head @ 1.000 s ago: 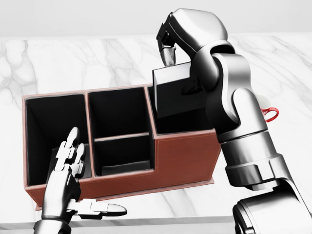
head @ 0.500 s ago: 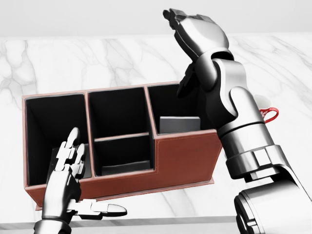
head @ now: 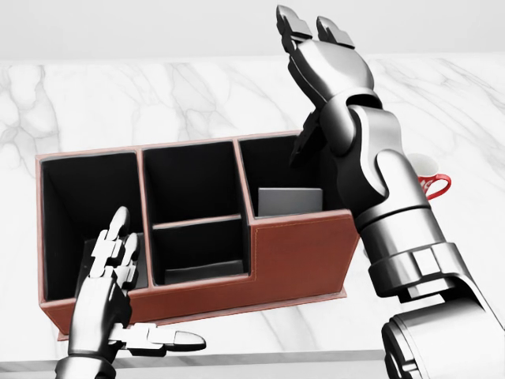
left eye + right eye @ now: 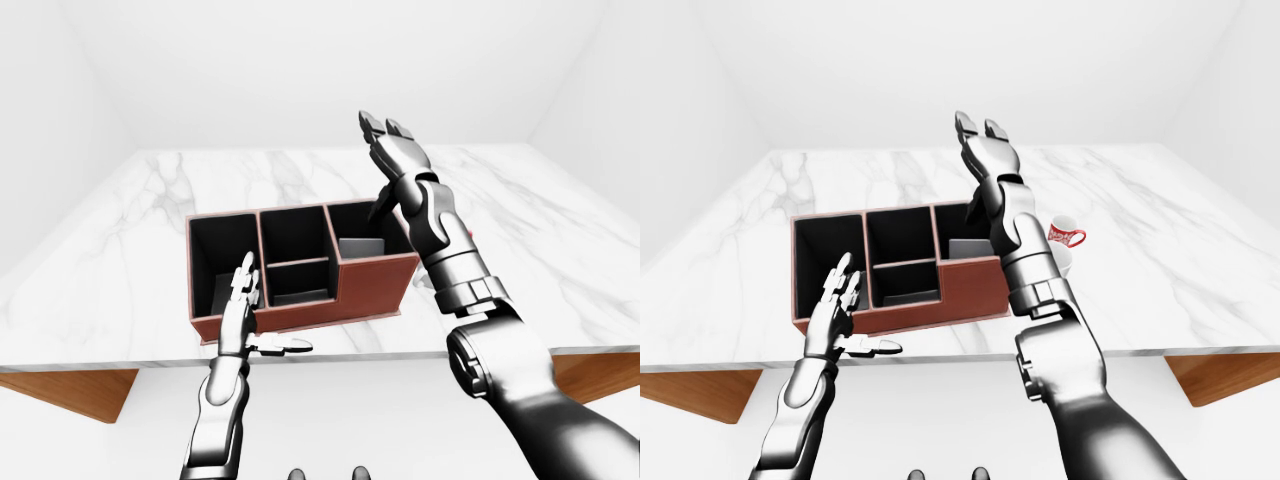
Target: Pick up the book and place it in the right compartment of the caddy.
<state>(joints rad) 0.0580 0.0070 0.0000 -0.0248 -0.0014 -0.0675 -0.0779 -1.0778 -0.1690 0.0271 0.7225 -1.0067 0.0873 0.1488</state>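
A grey book (image 3: 289,201) rests inside the right compartment of the reddish-brown caddy (image 3: 296,257), leaning on its far wall, wholly below the rim. My right hand (image 3: 309,31) is raised well above that compartment, fingers spread open and holding nothing. At the lower left of the head view my left hand (image 3: 130,300) stands open against the caddy's near wall by the left compartment, thumb stretched out sideways. The left and middle compartments look dark and bare.
The caddy stands on a white marble table (image 3: 118,103), close to its near edge. A red-and-white cup (image 4: 1065,237) sits just right of the caddy, partly hidden behind my right forearm in the head view.
One second ago my right hand held the book over the right compartment. It let go, the book dropped in, and the hand has risen with its fingers opening. The left hand has not moved.
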